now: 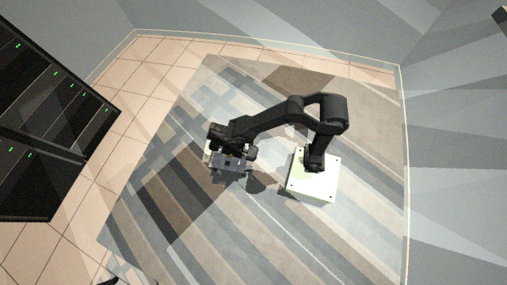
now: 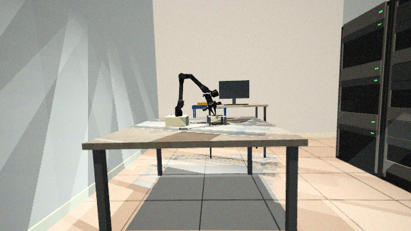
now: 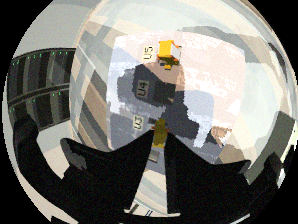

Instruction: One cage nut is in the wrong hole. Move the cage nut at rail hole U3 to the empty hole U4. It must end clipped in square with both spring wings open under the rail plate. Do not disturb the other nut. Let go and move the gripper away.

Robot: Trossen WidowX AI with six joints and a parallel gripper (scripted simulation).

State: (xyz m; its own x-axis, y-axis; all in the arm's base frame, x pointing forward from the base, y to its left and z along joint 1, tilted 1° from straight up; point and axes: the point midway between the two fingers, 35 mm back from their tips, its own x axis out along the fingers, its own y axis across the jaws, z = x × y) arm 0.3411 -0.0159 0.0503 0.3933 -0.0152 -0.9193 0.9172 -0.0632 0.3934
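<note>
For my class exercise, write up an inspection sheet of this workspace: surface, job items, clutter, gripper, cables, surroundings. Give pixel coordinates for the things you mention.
Surface: table (image 2: 192,145), patched with light and shadow.
Rail plate: raised (image 1: 218,162); labels U3 (image 3: 138,123), U4 (image 3: 142,89), U5 (image 3: 148,53).
Cage nut being moved: yellowish (image 3: 160,131), between the fingertips beside U3; seating unclear.
Other cage nut: orange-yellow (image 3: 166,49), beside U5.
Hole U4: dark (image 3: 164,92), no nut in it.
Clutter: nothing seen.
Gripper: closed on the nut beside U3 (image 3: 160,132).
Cables: nothing seen.
Surroundings: server racks (image 1: 104,136) (image 2: 381,96) with green lights; monitor (image 2: 234,89) on a desk behind.
</note>
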